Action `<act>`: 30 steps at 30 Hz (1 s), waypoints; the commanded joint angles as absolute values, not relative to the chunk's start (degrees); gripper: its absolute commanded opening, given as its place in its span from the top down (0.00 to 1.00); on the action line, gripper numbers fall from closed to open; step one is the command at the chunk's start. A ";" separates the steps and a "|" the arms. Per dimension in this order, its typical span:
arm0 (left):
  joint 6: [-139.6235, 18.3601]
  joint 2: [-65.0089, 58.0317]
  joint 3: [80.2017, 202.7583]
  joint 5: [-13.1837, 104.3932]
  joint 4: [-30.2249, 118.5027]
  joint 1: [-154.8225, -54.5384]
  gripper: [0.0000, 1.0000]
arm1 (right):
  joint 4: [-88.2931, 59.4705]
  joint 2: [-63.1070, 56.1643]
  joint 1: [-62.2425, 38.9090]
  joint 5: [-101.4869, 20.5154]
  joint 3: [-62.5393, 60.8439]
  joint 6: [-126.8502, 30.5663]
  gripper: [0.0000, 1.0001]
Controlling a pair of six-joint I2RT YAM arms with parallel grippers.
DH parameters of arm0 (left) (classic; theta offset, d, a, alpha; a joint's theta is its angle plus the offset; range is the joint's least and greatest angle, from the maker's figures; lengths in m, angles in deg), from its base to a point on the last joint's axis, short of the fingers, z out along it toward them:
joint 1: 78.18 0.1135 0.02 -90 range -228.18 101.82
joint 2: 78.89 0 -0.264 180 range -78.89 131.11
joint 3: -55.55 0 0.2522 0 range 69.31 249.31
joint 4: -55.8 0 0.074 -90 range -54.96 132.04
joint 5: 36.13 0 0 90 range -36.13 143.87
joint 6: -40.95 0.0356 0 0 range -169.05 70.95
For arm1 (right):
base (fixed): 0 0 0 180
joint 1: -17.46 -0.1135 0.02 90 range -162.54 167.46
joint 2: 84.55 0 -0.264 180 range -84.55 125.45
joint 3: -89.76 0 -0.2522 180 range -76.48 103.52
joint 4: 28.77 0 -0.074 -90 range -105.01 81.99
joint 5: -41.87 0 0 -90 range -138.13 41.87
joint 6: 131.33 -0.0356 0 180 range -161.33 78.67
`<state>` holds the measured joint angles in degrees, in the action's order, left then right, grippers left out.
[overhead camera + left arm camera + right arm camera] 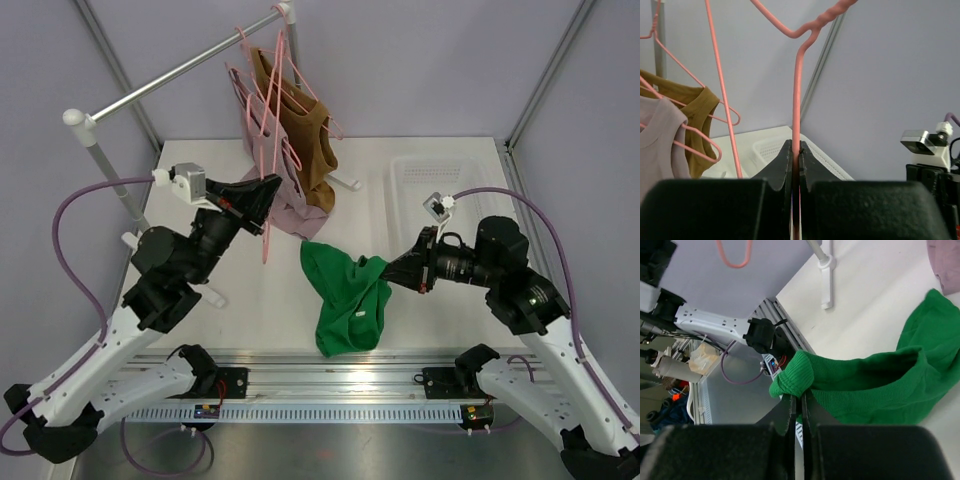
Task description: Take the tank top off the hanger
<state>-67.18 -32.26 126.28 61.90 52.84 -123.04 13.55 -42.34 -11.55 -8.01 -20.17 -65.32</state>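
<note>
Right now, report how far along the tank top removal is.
Done: the green tank top looks free of the pink hanger, which shows bare wire. In hand: left jaws shut on the hanger, right jaws shut on the top's edge, its bulk draped onto the table. Left: probably just setting both down.

Blocked at far left by silver metal clothes rail, with mustard-brown tank top and mauve tank top hanging beneath. Crowded there further by left tool, clamped on pink wire hanger just beside the mauve garment. Obstructed at centre front by crumpled green ribbed tank top, pinched in right tool. Occupied at far right by clear plastic basket. Open over bare white desk between hanging garments and basket.
</note>
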 commanded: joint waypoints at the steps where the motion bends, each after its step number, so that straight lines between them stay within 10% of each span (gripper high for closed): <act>1: -67.32 -37.48 125.92 66.17 49.78 -123.97 1.00 | 16.55 -38.59 -13.38 -11.99 -20.66 -63.48 0.98; 3: -68.64 -41.70 124.51 65.73 45.65 -124.15 1.00 | 14.01 -36.67 -18.19 -18.49 -23.03 -64.61 0.91; 6: -71.54 -46.19 123.63 67.39 36.44 -124.15 1.00 | 11.37 -32.54 -22.17 -27.10 -24.97 -65.49 0.24; 8: -74.70 -48.47 124.07 69.76 27.82 -124.15 1.00 | 11.62 -29.46 -23.14 -33.49 -24.98 -65.67 0.01; 26: -91.77 -38.67 134.25 104.38 5.47 -123.62 1.00 | 8.81 -25.57 -23.06 -43.12 -24.89 -69.45 0.01; 30: -89.39 -29.96 143.47 97.22 7.93 -116.61 1.00 | 10.39 -26.28 -23.15 -42.68 -24.98 -68.40 0.01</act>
